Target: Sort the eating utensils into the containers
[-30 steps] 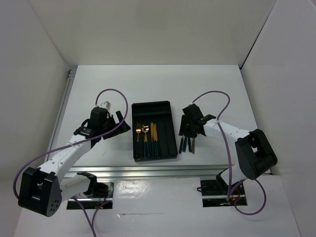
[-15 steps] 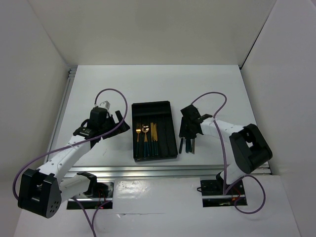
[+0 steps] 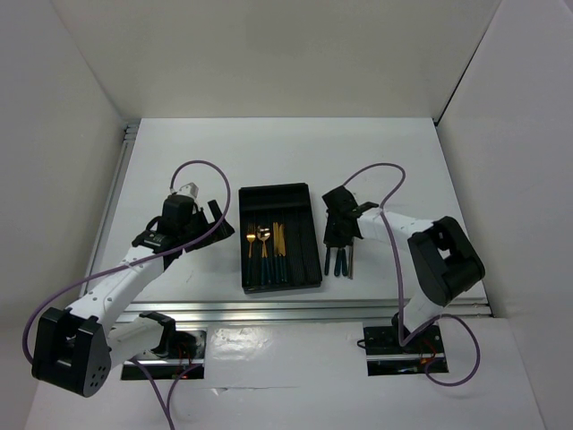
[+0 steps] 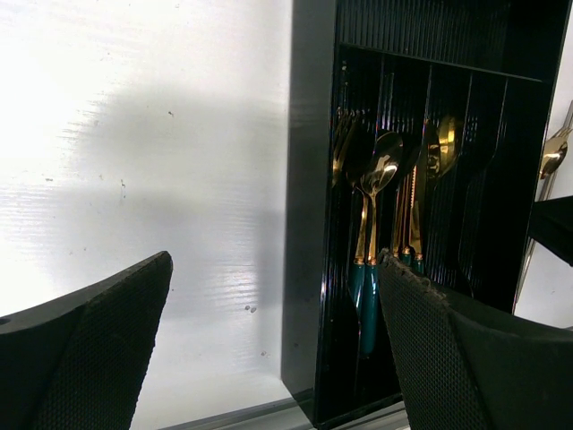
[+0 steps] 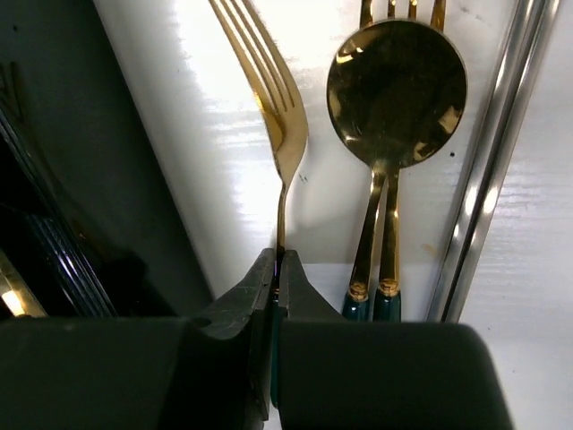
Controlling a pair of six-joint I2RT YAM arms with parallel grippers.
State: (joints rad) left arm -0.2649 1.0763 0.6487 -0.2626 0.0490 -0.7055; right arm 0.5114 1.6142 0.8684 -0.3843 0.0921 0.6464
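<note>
The eating utensils [image 3: 266, 245] are lying partly in the black tray [image 3: 277, 199] and partly on the table [image 3: 403, 161] just right of it, where we are clamping our right gripper [image 5: 276, 269] tight on a fork [image 5: 273, 107] at its neck and holding our left gripper [image 4: 273, 305] spread wide beside the tray.

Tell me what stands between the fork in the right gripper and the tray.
Nothing visible. The right gripper is shut on the fork, which lies just beside the tray; only the tray's side wall must be cleared.
</note>
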